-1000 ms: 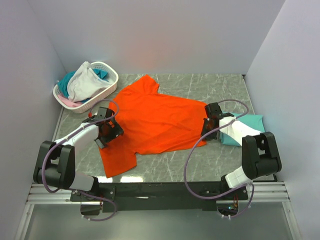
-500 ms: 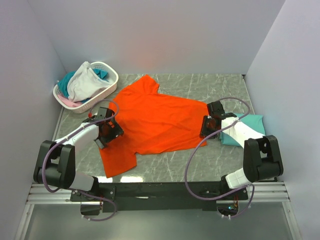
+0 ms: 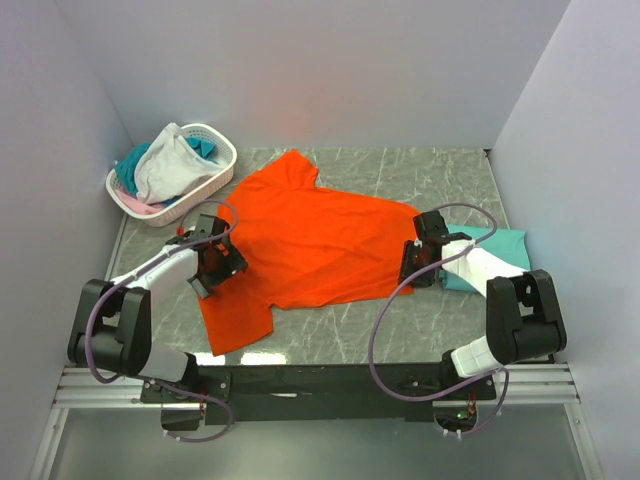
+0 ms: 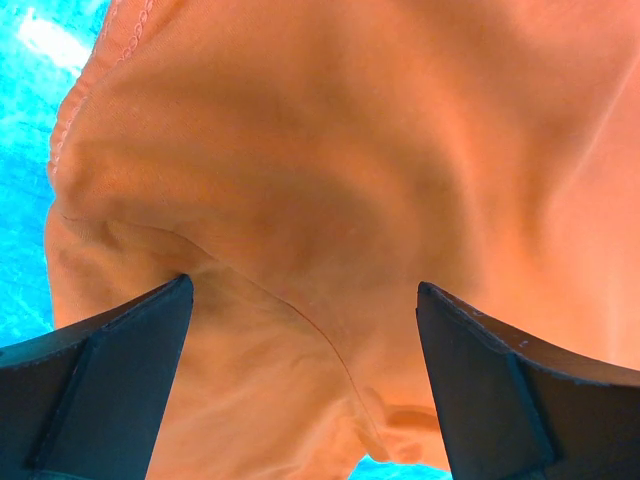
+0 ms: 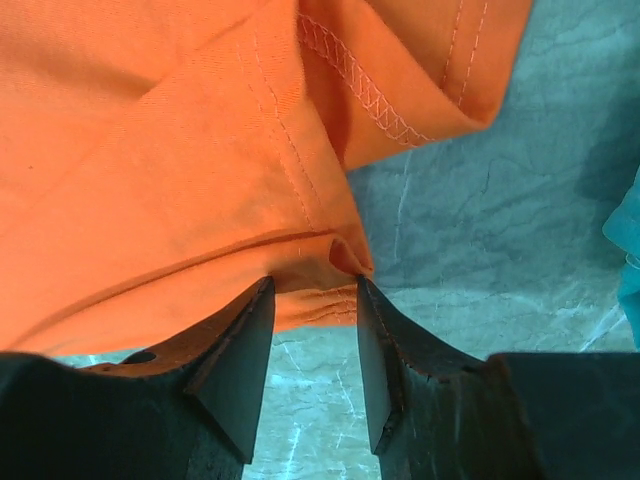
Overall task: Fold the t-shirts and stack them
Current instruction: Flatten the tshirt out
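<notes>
Readable text: none in any view.
Large plain bright orange cloth t-shirt (image 3: 310,240): no print, label or number legible.
White perforated plastic basket (image 3: 215,175), beyond the orange t-shirt's far left corner: no brand or marking readable.

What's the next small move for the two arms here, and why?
Probably close the left gripper on the orange t-shirt: its fingers straddle a raised fold with a wide gap, while the right gripper, part open at the opposite edge, would close too, so both sides would then be held.
</notes>
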Motion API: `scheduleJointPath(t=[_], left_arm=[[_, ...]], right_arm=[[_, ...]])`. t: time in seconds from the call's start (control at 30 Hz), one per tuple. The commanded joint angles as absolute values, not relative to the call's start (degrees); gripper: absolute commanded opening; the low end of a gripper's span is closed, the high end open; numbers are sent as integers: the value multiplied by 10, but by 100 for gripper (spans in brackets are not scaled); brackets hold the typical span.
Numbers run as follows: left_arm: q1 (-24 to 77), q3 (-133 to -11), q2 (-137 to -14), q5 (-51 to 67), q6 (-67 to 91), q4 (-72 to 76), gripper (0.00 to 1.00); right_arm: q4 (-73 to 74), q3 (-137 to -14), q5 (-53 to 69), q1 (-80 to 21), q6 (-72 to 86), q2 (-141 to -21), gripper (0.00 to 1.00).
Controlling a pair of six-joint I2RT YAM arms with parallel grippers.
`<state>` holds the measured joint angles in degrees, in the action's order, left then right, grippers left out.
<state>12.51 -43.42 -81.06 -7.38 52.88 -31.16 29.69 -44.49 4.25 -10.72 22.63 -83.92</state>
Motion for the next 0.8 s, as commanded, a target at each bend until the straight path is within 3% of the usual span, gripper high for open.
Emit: scheduleJointPath(t=[0.0,0.13,0.23,0.27,0.33,0.77], left_arm=[[123,-455,-812,-80,535,-315,99],[123,-458,-814,-79,535,-314,99],[123,-460,-815,-79,535,-316,99],[123,-459,-815,-77,536,-316,99],[123,-458,-812,-77,536,-316,99],[123,-459,-814,-74,536,-312,99]], right_arm=[[283,-439,47,-104,214,-836,46],[273,-439,65,-103,210,-838,43],[272,-439,76,-104,208,-838,24],[274,-439,75,-104,208,-837,11],[284,-439,66,-103,211,-831,0],[337,-402,4,-101,265,-714,0]])
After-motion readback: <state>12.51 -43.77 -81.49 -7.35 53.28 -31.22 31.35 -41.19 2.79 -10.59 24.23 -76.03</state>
